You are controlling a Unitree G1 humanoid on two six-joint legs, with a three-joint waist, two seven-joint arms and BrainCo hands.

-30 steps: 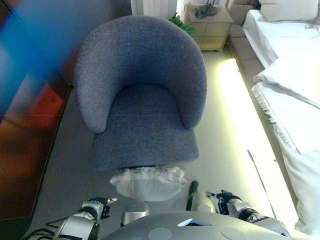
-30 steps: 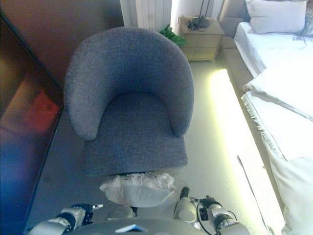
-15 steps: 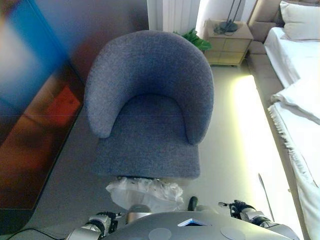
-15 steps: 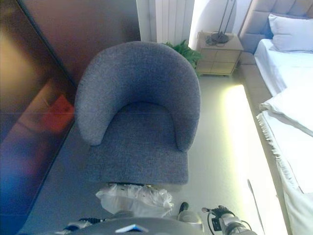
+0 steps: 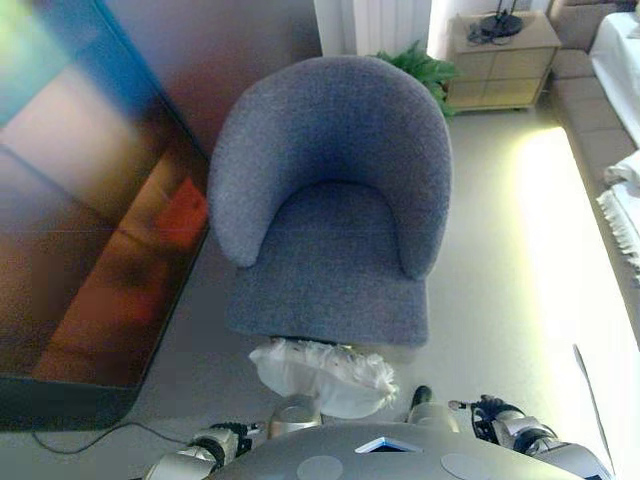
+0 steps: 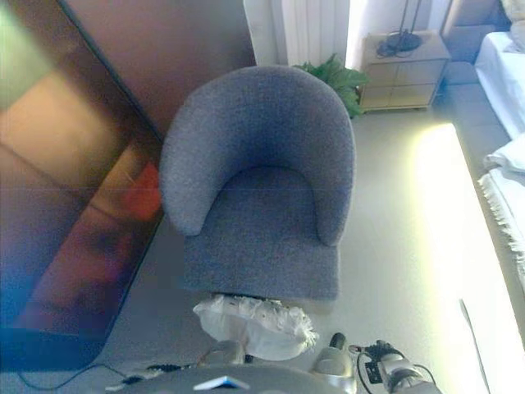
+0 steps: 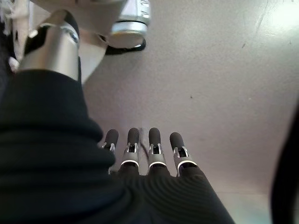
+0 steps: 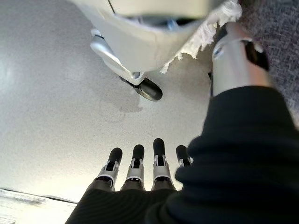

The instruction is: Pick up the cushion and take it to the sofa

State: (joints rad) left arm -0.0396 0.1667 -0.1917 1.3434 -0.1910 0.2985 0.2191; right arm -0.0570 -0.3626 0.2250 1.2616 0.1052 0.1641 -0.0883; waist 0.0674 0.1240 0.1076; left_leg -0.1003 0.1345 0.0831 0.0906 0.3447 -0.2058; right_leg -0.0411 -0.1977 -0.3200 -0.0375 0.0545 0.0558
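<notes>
A white cushion [image 5: 325, 365] with a fringed edge lies on the floor in front of me, just before the front edge of the grey sofa chair [image 5: 335, 220]. It sits between my two hands, low in the eye views. My left hand [image 7: 140, 154] has straight fingers over the floor, and its thumb is clear of the cushion [image 7: 93, 5]. On the other side my right hand [image 8: 140, 168] also holds its fingers straight, its thumb clear of the cushion's fringed side [image 8: 196, 39]. The contact under the cushion is hidden.
A large dark glossy panel [image 5: 90, 220] leans along the left. Behind the chair are a green plant [image 5: 420, 65] and a wooden nightstand [image 5: 500, 60]. A white bed edge [image 5: 625, 190] shows at far right. Pale floor [image 5: 510, 260] lies right of the chair.
The whole picture has shifted: the chair now sits further right and most of the bed has left the view, so the camera turned left. The cushion stays between my hands.
</notes>
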